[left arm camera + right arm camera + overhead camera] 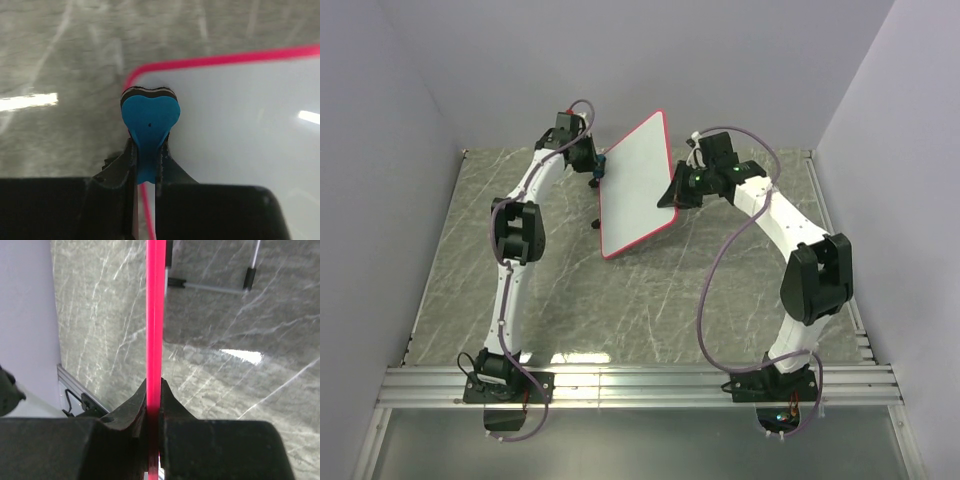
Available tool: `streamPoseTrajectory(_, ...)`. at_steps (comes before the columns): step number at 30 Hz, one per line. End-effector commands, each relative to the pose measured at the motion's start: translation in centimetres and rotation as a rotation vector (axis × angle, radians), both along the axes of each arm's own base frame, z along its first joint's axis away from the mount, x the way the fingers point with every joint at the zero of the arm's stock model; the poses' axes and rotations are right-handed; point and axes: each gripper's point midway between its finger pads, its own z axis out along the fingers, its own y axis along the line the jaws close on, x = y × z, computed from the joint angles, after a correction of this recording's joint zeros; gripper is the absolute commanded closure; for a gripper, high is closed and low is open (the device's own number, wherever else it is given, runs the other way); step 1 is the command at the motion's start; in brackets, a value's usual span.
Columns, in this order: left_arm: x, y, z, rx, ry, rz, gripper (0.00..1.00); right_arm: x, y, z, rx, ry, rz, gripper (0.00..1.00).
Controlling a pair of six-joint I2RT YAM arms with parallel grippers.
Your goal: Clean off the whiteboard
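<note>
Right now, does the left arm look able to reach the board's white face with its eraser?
Probably yes: the left gripper holds the eraser at a corner of the board, the white face beside it is bare, and the right gripper clamps only the rim.

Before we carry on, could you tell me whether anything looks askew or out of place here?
The whiteboard is not lying flat: the right gripper clamps its pink rim and holds it steeply tilted. The left gripper pinches the blue eraser by the board's corner. Nothing looks spilled or damaged.
</note>
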Motion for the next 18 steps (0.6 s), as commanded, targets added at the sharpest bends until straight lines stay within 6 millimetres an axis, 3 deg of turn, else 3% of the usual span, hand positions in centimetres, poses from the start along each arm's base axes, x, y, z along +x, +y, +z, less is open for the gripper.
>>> streamPoseTrajectory(1,0.3,-1.3,-1.2,0.030,-0.015,0.004,1.00,-7.4,0.4,-7.4,-0.219,0.167,0.225,1.00)
streamPoseTrajectory(6,-1.6,-4.8,3.2,-0.043,-0.083,-0.145,1.00,-6.7,0.7,-7.8,-0.219,0.175,0.224,1.00)
streamPoseTrajectory(8,-2.0,-4.9,4.8,-0.057,-0.097,-0.148,1.00,-6.4,1.1,-7.7,-0.212,0.174,0.224,1.00)
streamPoseTrajectory(10,-2.2,-4.3,6.0,-0.060,-0.100,-0.124,1.00,-5.8,1.7,-7.5,-0.198,0.175,0.222,1.00)
streamPoseTrajectory(13,-2.2,-2.9,9.9,-0.129,-0.140,-0.084,1.00,-4.5,2.6,-6.9,-0.173,0.159,0.210,1.00)
streamPoseTrajectory(14,-3.3,-2.5,11.6,-0.169,-0.143,-0.074,1.00,-4.2,2.8,-6.7,-0.167,0.160,0.204,1.00)
streamPoseTrajectory(18,-3.8,0.7,16.8,-0.231,-0.256,0.000,1.00,-2.1,4.1,-6.2,-0.142,0.164,0.192,1.00)
